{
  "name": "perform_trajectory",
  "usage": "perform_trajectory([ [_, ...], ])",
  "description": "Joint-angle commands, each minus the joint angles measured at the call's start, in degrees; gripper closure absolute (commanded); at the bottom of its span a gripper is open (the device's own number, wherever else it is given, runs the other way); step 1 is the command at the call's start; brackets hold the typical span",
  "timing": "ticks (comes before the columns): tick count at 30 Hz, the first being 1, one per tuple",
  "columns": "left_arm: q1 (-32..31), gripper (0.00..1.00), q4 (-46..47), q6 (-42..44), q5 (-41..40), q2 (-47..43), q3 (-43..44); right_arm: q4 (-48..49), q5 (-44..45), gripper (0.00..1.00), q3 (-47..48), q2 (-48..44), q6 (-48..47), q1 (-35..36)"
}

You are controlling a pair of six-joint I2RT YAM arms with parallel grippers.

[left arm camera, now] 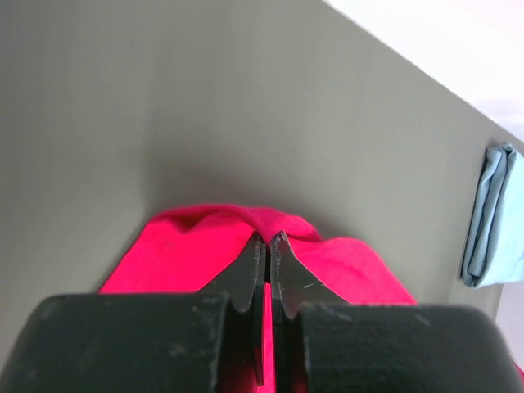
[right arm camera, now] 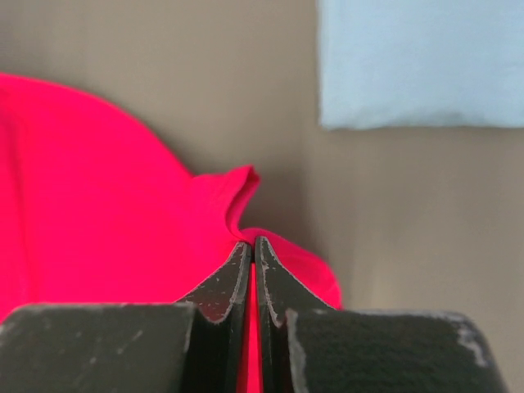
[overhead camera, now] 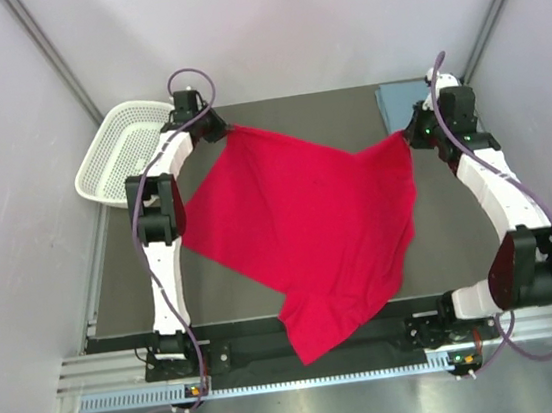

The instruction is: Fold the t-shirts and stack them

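Observation:
The red t-shirt is stretched between both grippers over the dark table, its lower part hanging past the near edge. My left gripper is shut on the shirt's far left corner; in the left wrist view red cloth is pinched between the closed jaws. My right gripper is shut on the shirt's right corner; in the right wrist view cloth is pinched in the same way. The blue-grey t-shirt lies folded at the far right corner, also seen from the left wrist and the right wrist.
A white mesh basket hangs off the table's far left corner. The dark table is bounded by pale walls on three sides and a metal rail at the near edge.

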Motion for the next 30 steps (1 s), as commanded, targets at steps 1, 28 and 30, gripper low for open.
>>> perform_trajectory([
  [1,1.6,1.00,-4.6,-0.5,3.2,-2.5,2.8,-7.3,1.7,1.00,0.6,-6.9,2.9,4.1],
  [28,8.2,1.00,-21.8,10.2,4.2,-8.7,-2.5,-24.3,0.3,1.00,-16.6,-28.8,7.1,12.2],
  [30,8.2,1.00,-22.5,10.5,3.7,-8.9,-3.2,-25.4,0.2,1.00,-16.9,-29.0,6.6,12.4],
])
